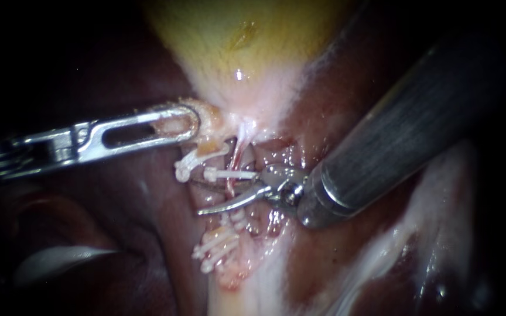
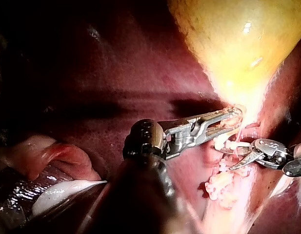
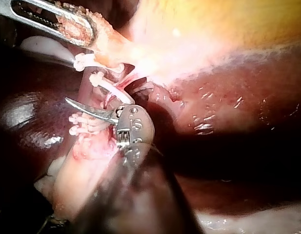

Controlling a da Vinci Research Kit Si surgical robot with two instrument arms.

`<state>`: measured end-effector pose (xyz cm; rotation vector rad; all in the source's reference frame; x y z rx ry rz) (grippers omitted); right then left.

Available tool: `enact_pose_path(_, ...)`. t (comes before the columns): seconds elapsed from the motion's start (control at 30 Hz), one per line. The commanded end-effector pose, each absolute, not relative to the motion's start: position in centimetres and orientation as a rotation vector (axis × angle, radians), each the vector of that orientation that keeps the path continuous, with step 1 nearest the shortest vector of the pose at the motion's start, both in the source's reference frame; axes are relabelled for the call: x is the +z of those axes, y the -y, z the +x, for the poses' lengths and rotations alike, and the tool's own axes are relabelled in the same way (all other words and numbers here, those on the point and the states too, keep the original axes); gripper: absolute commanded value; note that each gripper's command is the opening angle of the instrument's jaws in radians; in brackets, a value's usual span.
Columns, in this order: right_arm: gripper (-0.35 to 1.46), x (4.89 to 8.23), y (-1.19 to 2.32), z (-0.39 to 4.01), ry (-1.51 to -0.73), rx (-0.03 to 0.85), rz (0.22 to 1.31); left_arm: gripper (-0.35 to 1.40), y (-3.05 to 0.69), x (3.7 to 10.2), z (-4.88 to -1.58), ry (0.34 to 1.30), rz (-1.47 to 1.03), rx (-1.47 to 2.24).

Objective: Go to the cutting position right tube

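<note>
**Blades astride the right tube, approach almost done**

The right instrument (image 1: 198,198) ends in a claw of two thin curved blades. They stand apart with a clear gap and grip nothing. The right tube (image 1: 233,161), a thin reddish strand running down from the gallbladder (image 1: 235,35), passes into that gap. I cannot tell whether either blade touches it.

The upper clip (image 1: 229,174) lies across the tube just beside the upper blade. The lower clips (image 1: 216,246) sit beyond the lower blade, so the claw stands between the two sets. The left instrument (image 1: 177,124) has its claw closed on tissue at the gallbladder's neck, a little past the upper clip from the blades.

I judge this to be the last stage of reaching the cutting position. The next move probably needs only a small settling, so that the tube lies deep in the gap, square to the blades. It should stay clear of the clips on either side, with the tips kept off the liver (image 1: 118,199) behind.
</note>
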<state>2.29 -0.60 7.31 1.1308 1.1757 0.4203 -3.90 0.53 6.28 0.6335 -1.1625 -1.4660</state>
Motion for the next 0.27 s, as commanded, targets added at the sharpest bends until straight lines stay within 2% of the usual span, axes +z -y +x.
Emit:
enact_pose_path(0.03, 1.40, 7.31, 0.60, 2.29, -1.175, 0.418, 1.131, -0.35, -0.53, 6.28, -3.89, 1.163, 0.634, -1.466)
enact_pose_path(0.27, 1.40, 7.31, 0.61, 2.27, -1.175, 0.418, 1.132, -0.35, -0.53, 6.28, -3.90, 1.163, 0.633, -1.466)
